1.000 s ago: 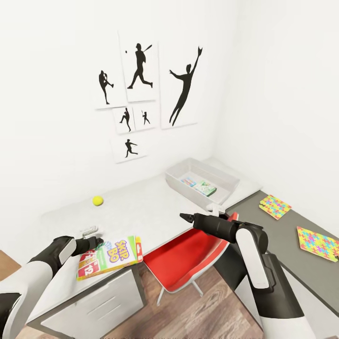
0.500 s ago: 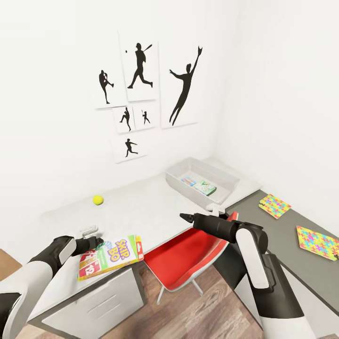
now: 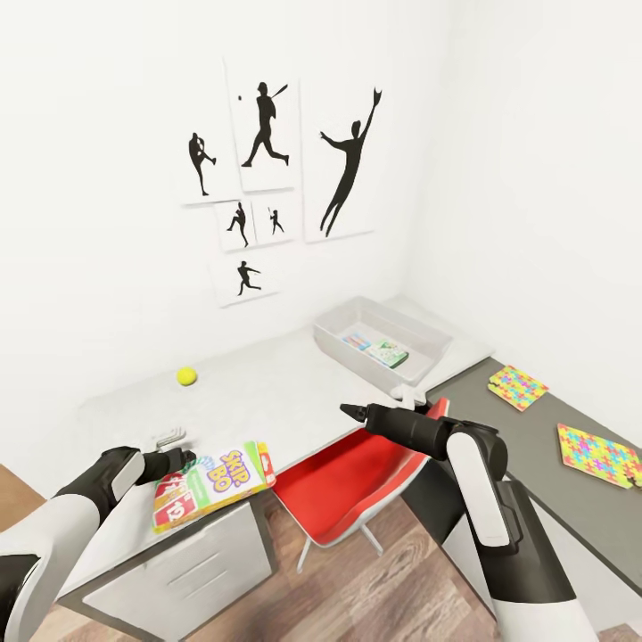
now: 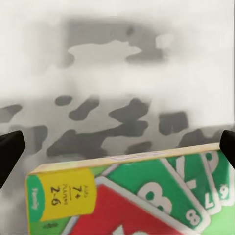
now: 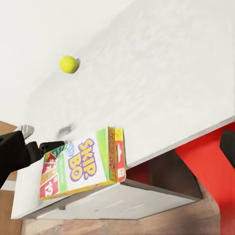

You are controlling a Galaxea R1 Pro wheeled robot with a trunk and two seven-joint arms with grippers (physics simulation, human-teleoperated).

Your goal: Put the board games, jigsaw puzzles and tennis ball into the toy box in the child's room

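My left gripper (image 3: 183, 460) is open at one end of the Skip-Bo board game (image 3: 212, 484), which lies jutting over the front edge of the pale table (image 3: 267, 401). The left wrist view has that box's cover (image 4: 147, 196) between dark fingertips (image 4: 11, 149). The tennis ball (image 3: 186, 375) lies on the table near the wall, and the right wrist view also catches the ball (image 5: 68, 64). The toy box (image 3: 332, 343) at the table's far end holds two game boxes (image 3: 388, 354). Two jigsaw puzzles (image 3: 517, 388) (image 3: 599, 453) lie on the dark section. My right gripper (image 3: 349, 411) hangs open over the chair, holding nothing.
A red chair (image 3: 352, 486) stands tucked under the table between my arms. Below the Skip-Bo box is a grey drawer unit (image 3: 178, 571). A small grey object (image 3: 168, 437) lies beside my left gripper. White walls with black sports pictures (image 3: 267, 169) close the corner.
The whole view has shifted a little, so the camera has moved. The Skip-Bo box stays by my left gripper and has turned slightly. The right arm keeps its pose.
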